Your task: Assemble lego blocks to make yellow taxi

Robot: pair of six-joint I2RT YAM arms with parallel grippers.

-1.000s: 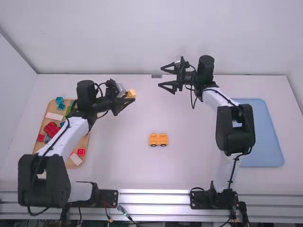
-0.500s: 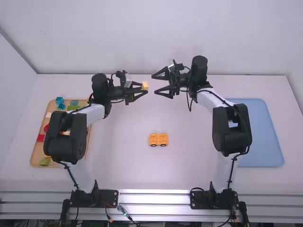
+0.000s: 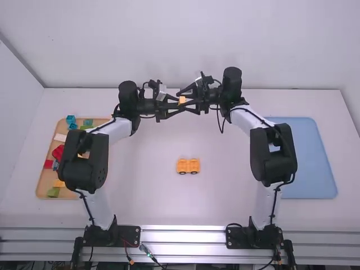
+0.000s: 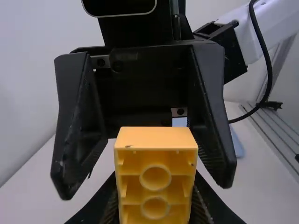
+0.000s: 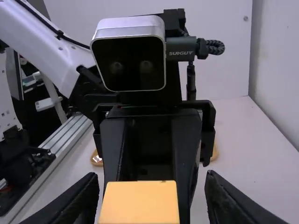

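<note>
Both hands now meet at one small block, up near the far side of the desk. L hand is closed on the yellow block, holding it up off the desk; the block's hollow side (two round tubes in it) faces the L wrist cam. R hand is open, fingers one on each side of the block w/ gaps btwn them and it (seen in the R wrist view), so no grip there.

Vs. 0.5 s ago: L hand + block have shifted right, and R hand has come a bit left, so the space btwn the two hands is gone. A sec ago they were well apart, w/ the block farther left.

The yellow car (wheels along its near side) hasn't moved; it sits mid-desk, nearer the arm bases than the hands are. Wooden tray w/ assorted pcs, incl. red and teal ones, is at far L, partly under the L arm. Blue tray is on the R.
</note>
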